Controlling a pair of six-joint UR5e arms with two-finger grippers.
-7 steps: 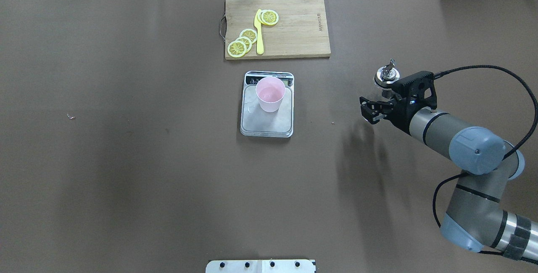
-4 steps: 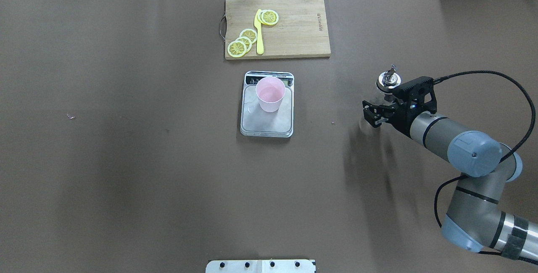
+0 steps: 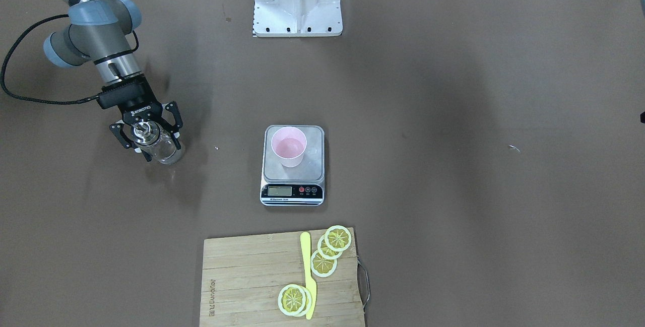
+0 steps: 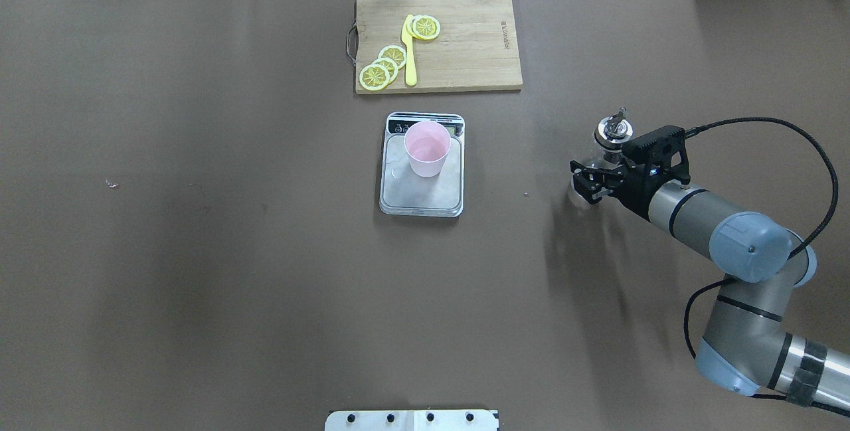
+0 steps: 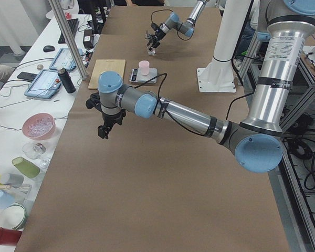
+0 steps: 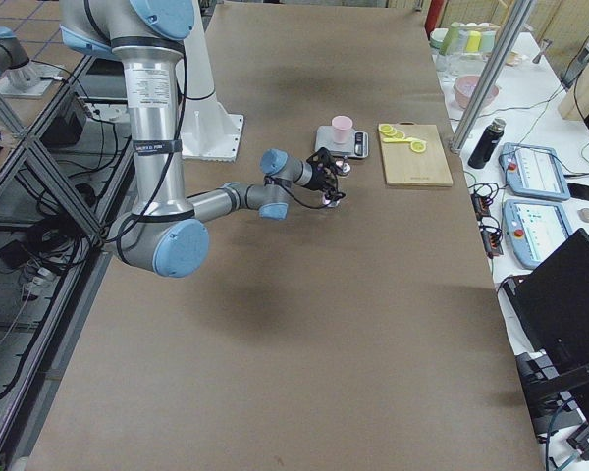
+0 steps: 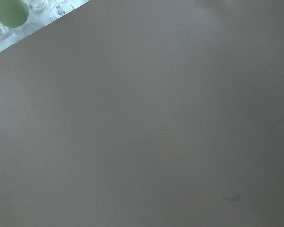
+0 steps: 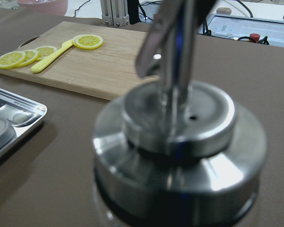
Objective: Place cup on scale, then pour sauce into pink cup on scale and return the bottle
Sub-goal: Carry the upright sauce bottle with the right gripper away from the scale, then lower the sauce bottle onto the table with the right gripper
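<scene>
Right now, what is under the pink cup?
The cup stands on a kitchen scale, on its silver platform near the display end. The patch of platform right beneath the cup is hidden by it.

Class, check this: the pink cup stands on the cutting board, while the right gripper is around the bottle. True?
No. The cup stands on the scale, not the cutting board, as the front-facing view shows. The right gripper is around the bottle.
</scene>
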